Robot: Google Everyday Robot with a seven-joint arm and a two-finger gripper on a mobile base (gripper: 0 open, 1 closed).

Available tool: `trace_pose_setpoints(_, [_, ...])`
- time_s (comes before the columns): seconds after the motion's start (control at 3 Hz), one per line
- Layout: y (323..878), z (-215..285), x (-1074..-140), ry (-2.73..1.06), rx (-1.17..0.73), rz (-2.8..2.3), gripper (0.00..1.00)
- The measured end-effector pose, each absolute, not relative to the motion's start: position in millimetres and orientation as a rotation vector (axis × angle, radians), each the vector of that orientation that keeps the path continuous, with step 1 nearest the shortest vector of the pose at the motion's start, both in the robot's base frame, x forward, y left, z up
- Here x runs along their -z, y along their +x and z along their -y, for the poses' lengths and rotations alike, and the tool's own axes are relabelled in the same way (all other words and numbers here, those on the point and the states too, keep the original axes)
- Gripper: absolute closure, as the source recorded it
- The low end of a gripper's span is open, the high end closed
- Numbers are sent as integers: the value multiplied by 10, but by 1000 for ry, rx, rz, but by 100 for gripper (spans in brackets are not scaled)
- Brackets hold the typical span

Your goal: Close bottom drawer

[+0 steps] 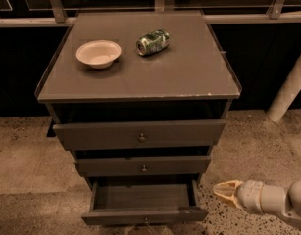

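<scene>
Although the task is to close it, the dark grey wooden bottom drawer (142, 214) with its slim front and tiny round knob is seen pulled well out toward the near side, at the foot of the grey three-drawer cabinet (140, 80), and its bare tray interior is exposed. The middle grey drawer front (142, 165) and the taller top drawer front (140, 133) above it are set further back, so only the lowest one needs to be dealt with. The cream-tipped two-finger gripper (227, 191) on its pale arm is found low at the near right, just beside the drawer's right front corner but apart from it; its fingers appear pressed together into a wedge, and nothing is held between them. No contact with the drawer front is made, so nothing of the closing itself can be counted as done. What is left, by this judgement, is for the gripper to be brought round to the near face of the slim front, and for that front to be pushed toward the far side until it sits flush. A shallow white round bowl (98, 53) and a green metal can lying on its side (153, 42) rest on the cabinet top, well apart from the work.
</scene>
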State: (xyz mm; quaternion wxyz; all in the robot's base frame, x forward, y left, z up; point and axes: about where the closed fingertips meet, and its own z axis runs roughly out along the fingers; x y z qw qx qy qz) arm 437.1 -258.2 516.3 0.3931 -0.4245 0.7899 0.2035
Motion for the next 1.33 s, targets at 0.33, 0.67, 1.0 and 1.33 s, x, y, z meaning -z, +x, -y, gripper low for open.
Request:
trace_pose_setpoints(0.33, [4296,2462,-4790,-1034,-602,-2017,100])
trace_pose_setpoints(0.67, [4295,2461,-4789,-1034,-602,-2017,100])
trace_pose_setpoints(1.0, [4260,2499,-4614,-987,-631,-2037,100])
trace_pose_setpoints(1.33, [4215,2623,-4199,-890,-693,-2097,100])
